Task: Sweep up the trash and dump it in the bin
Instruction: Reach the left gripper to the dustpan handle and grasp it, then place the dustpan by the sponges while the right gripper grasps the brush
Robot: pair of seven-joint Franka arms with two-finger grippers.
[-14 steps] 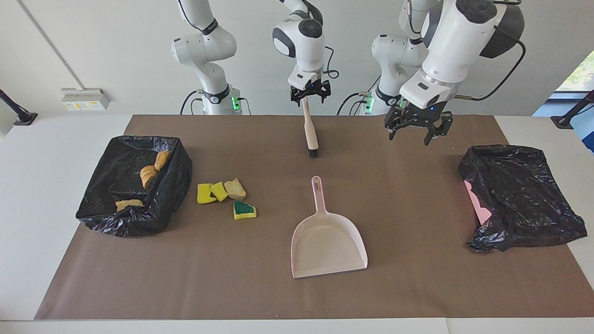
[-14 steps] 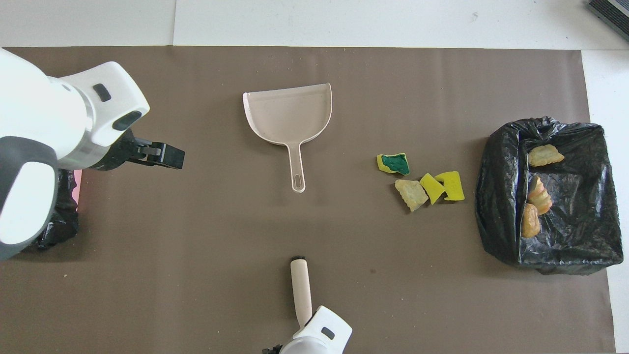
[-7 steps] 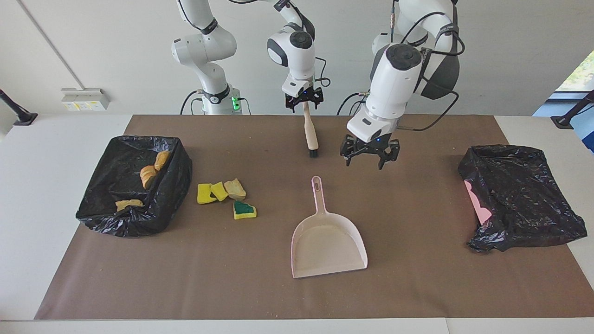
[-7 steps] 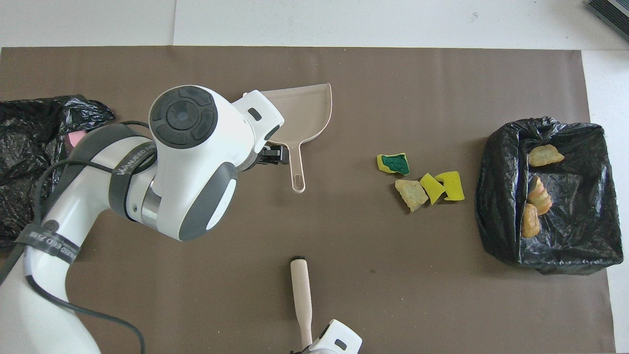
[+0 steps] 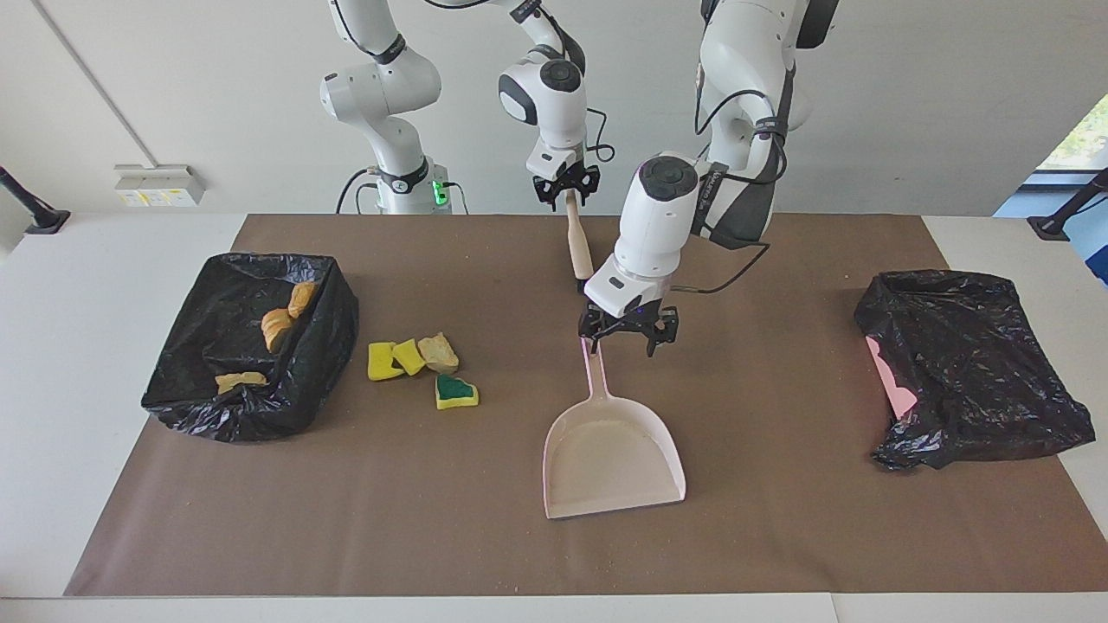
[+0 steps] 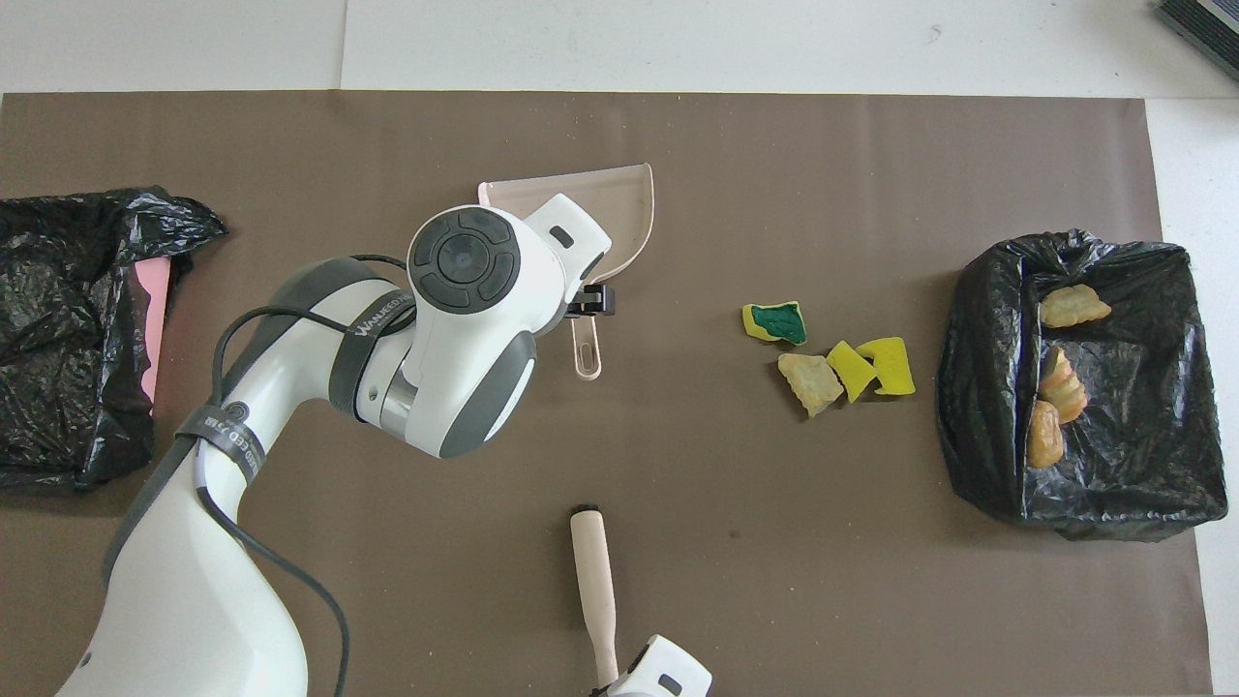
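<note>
The trash lies loose beside the bin: two yellow sponge chunks (image 5: 381, 361), a beige bread chunk (image 5: 439, 351) and a green-topped sponge (image 5: 455, 392). The bin (image 5: 307, 346), lined with black plastic, holds three golden pastries (image 5: 277, 327). The pale pink dustpan (image 5: 610, 454) lies mid-table, handle toward the robots. My left gripper (image 5: 625, 337) hangs open well above the handle. The cream-handled brush (image 5: 577, 247) lies nearer the robots. My right gripper (image 5: 568, 192) is closing on its handle end.
A second crumpled black bag (image 5: 969, 368) with something pink at its edge sits at the left arm's end of the table. The brown mat (image 5: 779, 519) covers the tabletop. My left arm's wrist partly hides the brush's bristles in the facing view.
My left arm has swung from above the black bag at its end of the table to the dustpan's handle and come down. My right gripper has begun to close on the brush handle.
</note>
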